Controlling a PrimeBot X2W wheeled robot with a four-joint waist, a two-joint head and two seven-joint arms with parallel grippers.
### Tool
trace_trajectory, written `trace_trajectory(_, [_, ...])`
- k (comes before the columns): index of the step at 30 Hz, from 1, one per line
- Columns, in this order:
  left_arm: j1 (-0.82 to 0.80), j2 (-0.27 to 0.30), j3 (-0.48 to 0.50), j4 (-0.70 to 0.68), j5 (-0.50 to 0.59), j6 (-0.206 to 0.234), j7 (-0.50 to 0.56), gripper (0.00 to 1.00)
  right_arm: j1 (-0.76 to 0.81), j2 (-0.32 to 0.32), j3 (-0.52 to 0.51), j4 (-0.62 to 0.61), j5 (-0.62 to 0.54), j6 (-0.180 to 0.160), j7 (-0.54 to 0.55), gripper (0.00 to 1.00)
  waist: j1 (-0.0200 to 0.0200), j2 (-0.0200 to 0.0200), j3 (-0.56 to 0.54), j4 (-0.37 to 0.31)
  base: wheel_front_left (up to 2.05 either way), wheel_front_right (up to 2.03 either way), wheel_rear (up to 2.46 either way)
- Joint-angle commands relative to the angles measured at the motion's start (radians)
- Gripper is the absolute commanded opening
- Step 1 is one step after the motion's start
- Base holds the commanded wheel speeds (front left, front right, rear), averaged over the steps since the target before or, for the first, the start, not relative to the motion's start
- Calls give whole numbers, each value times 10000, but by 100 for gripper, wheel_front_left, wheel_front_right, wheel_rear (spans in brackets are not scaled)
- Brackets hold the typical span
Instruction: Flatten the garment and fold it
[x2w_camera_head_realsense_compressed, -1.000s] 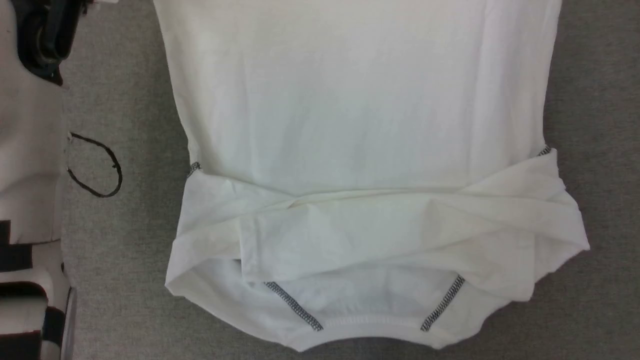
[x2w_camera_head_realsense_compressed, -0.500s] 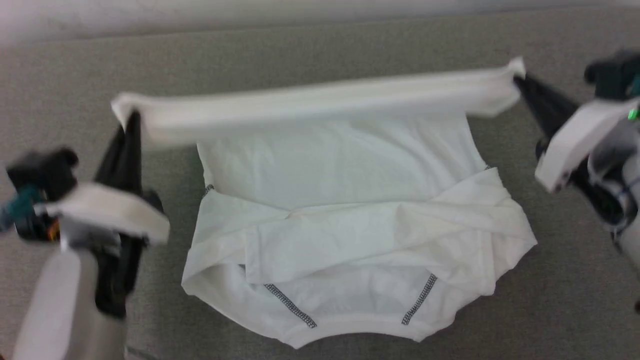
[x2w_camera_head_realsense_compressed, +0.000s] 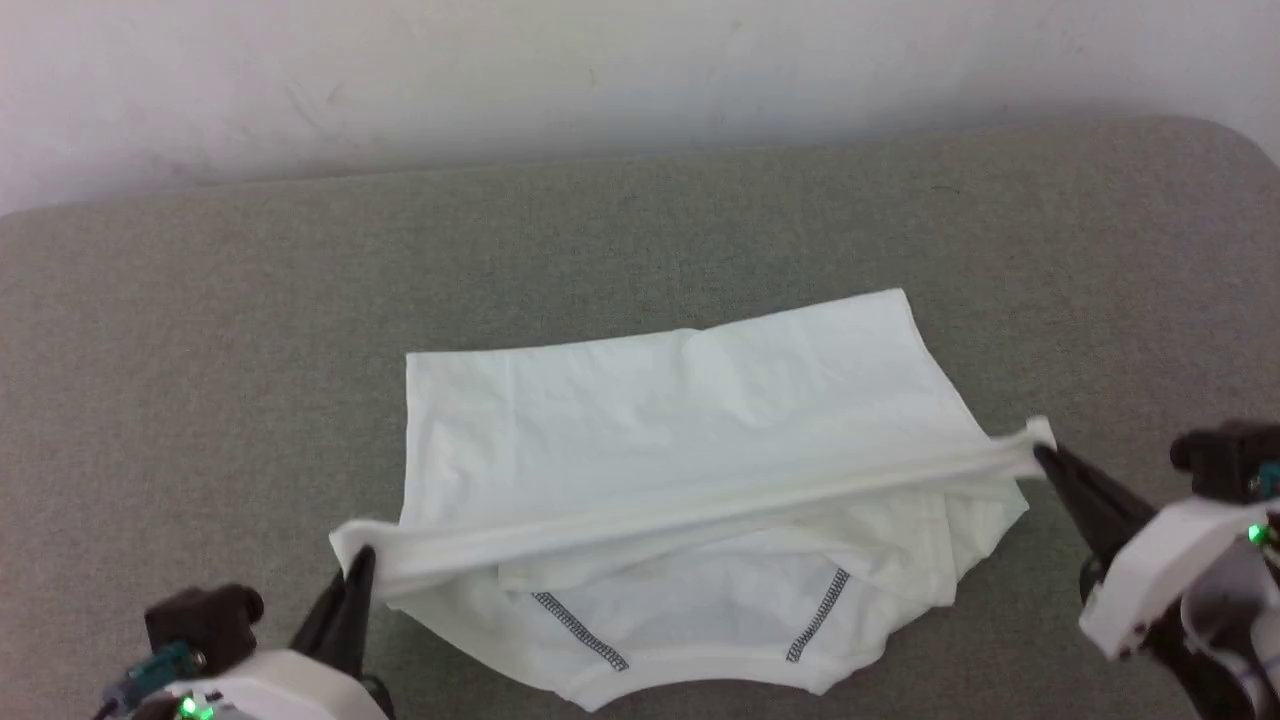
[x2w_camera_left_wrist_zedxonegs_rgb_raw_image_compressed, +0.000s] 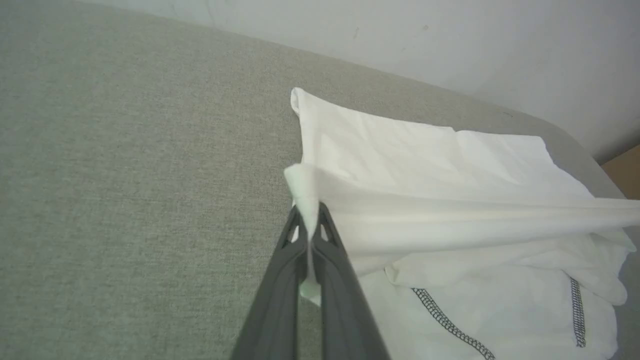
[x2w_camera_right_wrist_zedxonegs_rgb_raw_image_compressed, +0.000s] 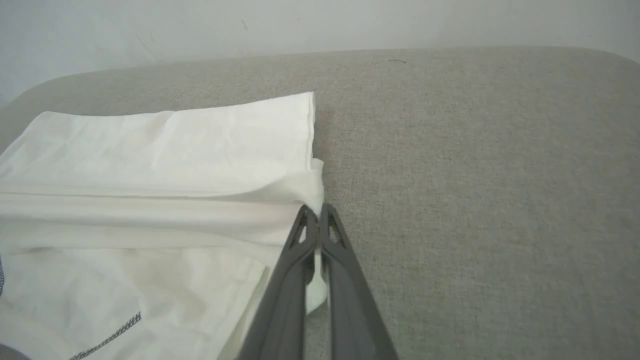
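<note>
**Shirt edge lifted, both ends pinched**

The garment (x2w_camera_head_realsense_compressed: 660, 420) sits mid-desk. It's a thin white shirt: far part flat on the grey fabric-topped desk (x2w_camera_head_realsense_compressed: 200, 400), collar end nearest the robot.

- Left gripper (x2w_camera_head_realsense_compressed: 357, 565): jaws together, clamped on the left end of a raised cloth edge.
- Right gripper (x2w_camera_head_realsense_compressed: 1042, 458): same on the right end.
- That edge runs as a taut band between them, above the near part of the shirt.

Handling, my read:
- Light and limp, no stiffness. It will sag wherever it's unsupported.
- Both wrist views show only a small tuft of cloth between the fingers. That's a shallow bite, so uneven pull could slip it out.
- The two ends are the right place to hold. Tension should be even on both sides.
- The fabric desk top probably drags on the cloth, so lifting beats sliding.

In the way:
- Rumpled layers by the stitched seams (x2w_camera_head_realsense_compressed: 580, 630) lie under the band. Folded over as they are, they'd be trapped as lumps.

Around:
- A pale wall (x2w_camera_head_realsense_compressed: 600, 80) stands behind the far edge.
- A brown corner (x2w_camera_left_wrist_zedxonegs_rgb_raw_image_compressed: 625, 162) shows past the desk in the left wrist view; can't tell what it is.
</note>
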Motion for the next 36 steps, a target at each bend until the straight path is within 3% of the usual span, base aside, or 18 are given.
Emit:
trace_trajectory(1, [277,14,50,-68,-54,168,48,0,483,104,-396,-152,-173,-30,119,0,3,-1,-213,-26,0,0,0])
trace_trajectory(7, [1111,-223,-289,228,-538,115,570,0,2608,1210,-1731,-1123,-914,-30,1086,0,3,-1,-418,-16,0,0,0])
trace_trajectory(8, [1167,-283,-391,392,-682,34,709,0,2883,1413,-1829,-1243,-1030,-30,1289,13,3,-1,-430,-11,0,0,0])
trace_trajectory(10, [1166,-401,-411,713,-874,-64,683,42,3315,1803,-2052,-1441,-1320,-30,1529,49,3,-1,-487,-7,0,0,0])
trace_trajectory(11, [1200,-420,-409,933,-941,-74,710,70,3520,2005,-2150,-1519,-1450,-30,1626,86,3,-1,-557,-11,0,0,0])
trace_trajectory(12, [1234,-442,-377,1119,-1001,-67,701,100,3723,2217,-2258,-1617,-1544,-30,1700,100,3,-1,-612,-13,0,0,0])
trace_trajectory(18, [1330,-493,16,1398,-810,79,-278,100,4758,3096,-2893,-2786,-1942,-30,1706,100,3,-1,-934,18,0,0,0])
trace_trajectory(25, [755,-636,325,782,57,165,-2407,100,4568,3262,-4025,-4190,-2238,-30,2047,100,3,-1,-1225,123,0,0,0])
trace_trajectory(29, [287,-517,189,903,718,-18,-3302,100,3646,2879,-4307,-3667,-2184,-30,2671,100,3,-1,-1217,215,0,0,0])
trace_trajectory(36, [-771,-736,-179,839,2197,-212,-3803,100,1949,2266,-3614,-1598,-1764,-30,3760,100,3,-1,-766,787,0,0,0])
